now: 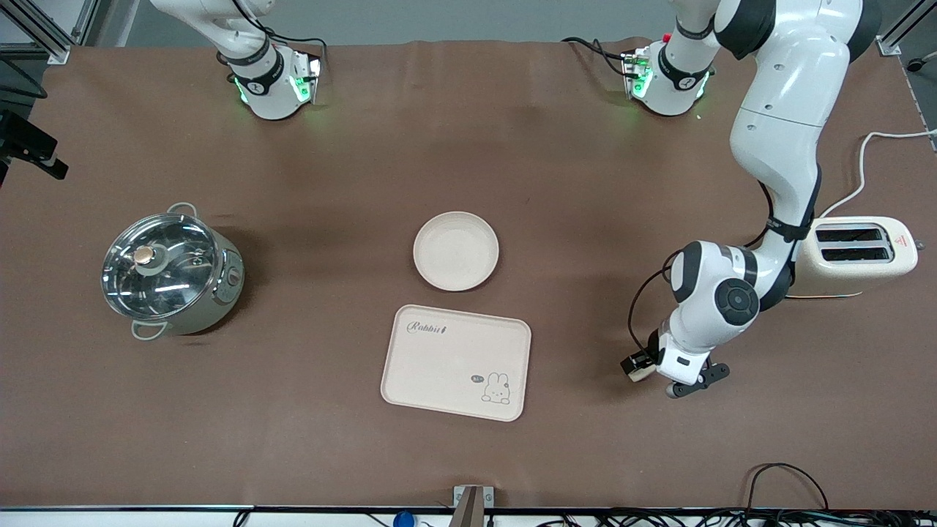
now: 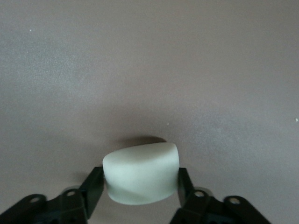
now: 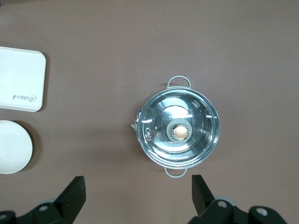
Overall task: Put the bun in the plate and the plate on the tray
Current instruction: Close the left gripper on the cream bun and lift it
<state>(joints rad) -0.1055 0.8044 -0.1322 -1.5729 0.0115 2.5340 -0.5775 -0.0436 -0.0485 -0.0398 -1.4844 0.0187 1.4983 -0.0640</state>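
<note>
In the left wrist view the cream-white bun (image 2: 140,173) sits between the black fingers of my left gripper (image 2: 140,181), which is closing on it just over the brown table. In the front view that gripper (image 1: 687,379) is toward the left arm's end of the table, beside the tray, and the hand hides the bun. The round plain plate (image 1: 455,250) lies mid-table. The Rabbit tray (image 1: 455,362) lies just nearer the front camera. My right gripper (image 3: 138,187) is open and empty, high over the table beside the pot; plate (image 3: 11,147) and tray (image 3: 21,79) show at that view's edge.
A steel pot with a glass lid (image 1: 172,269) stands toward the right arm's end; it also shows in the right wrist view (image 3: 179,131). A cream toaster (image 1: 856,256) stands at the left arm's end, with its cable running off the table.
</note>
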